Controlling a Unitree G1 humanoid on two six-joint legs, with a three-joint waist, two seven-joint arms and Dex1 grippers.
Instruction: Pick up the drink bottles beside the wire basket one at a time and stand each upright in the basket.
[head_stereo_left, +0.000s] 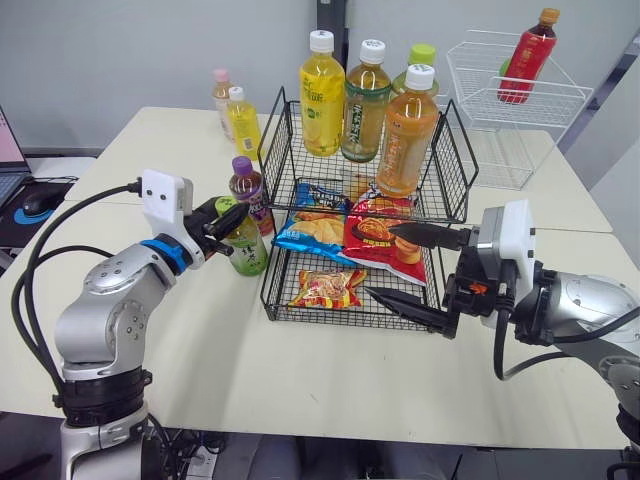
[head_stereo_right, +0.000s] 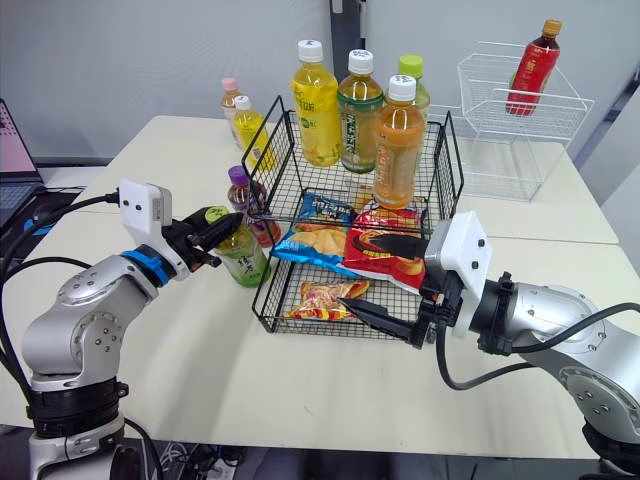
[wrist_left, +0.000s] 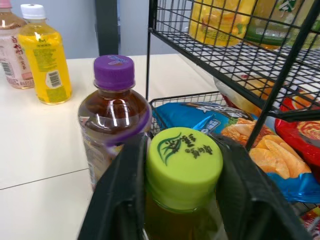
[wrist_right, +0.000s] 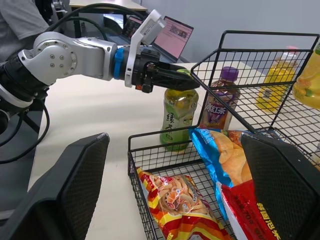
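The left gripper (head_stereo_left: 228, 222) has its jaws pinched on the neck of the green-capped tea bottle (head_stereo_left: 246, 251), which stands upright between them, long axis vertical, on the tabletop (head_stereo_left: 300, 385) just outside the wire basket (head_stereo_left: 300, 180). From these jaws the basket's bottle tier lies up and to the right; the right gripper (head_stereo_left: 380, 262), jaws spread, hangs farther off over the snack bags (head_stereo_left: 375, 245)

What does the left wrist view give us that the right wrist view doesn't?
Left wrist: the printed top of the green cap, seated between the fingers of the left pincer, and the label on the small yellow bottle. Right wrist: the whole green-capped bottle, upright beside the wire basket, plus a laptop and a striped snack bag. Both: the purple-capped bottle and the blue chip bag.
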